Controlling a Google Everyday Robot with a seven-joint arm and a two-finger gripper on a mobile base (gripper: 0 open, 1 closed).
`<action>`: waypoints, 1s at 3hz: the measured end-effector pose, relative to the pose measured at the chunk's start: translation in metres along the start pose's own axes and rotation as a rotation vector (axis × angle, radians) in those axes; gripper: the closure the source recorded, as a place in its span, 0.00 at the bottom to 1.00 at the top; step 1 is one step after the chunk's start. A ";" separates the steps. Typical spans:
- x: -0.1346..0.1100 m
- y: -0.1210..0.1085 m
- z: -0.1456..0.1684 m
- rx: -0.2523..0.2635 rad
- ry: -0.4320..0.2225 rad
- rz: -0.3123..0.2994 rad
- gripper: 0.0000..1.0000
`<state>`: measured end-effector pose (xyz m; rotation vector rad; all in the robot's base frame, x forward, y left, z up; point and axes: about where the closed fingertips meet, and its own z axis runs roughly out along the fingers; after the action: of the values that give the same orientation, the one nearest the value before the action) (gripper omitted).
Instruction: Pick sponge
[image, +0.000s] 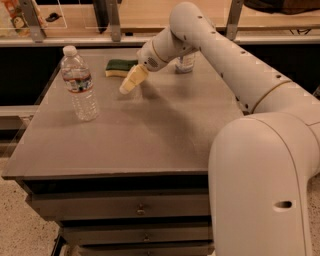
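The sponge (120, 68) lies flat, green face up, near the far edge of the grey bench (130, 140). The pincer (130, 82) hangs just beside it to the right and nearer, tilted down-left; whether it is released or clenched cannot be told. A water bottle (80, 87) stands upright on the left, and a second bottle (185, 62) is partly hidden behind the arm.

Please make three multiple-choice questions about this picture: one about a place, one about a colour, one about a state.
1. Where is the sponge? A in a drawer; B on the far part of the table, just behind the gripper; C on the floor.
2. Its top face is: A red; B blue; C dark green.
3. The water bottle is: A upright, capped; B lying down; C in the gripper.
Answers: B, it lies beyond the gripper; C, green over yellow foam; A, it stands with its white cap on.
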<state>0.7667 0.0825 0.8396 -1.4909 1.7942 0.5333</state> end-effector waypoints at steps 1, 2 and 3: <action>0.003 -0.025 -0.005 0.020 -0.023 0.020 0.00; 0.007 -0.044 -0.010 0.026 -0.028 0.032 0.00; 0.002 -0.047 -0.004 0.002 -0.015 0.020 0.00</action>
<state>0.8107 0.0664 0.8469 -1.4647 1.7991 0.5511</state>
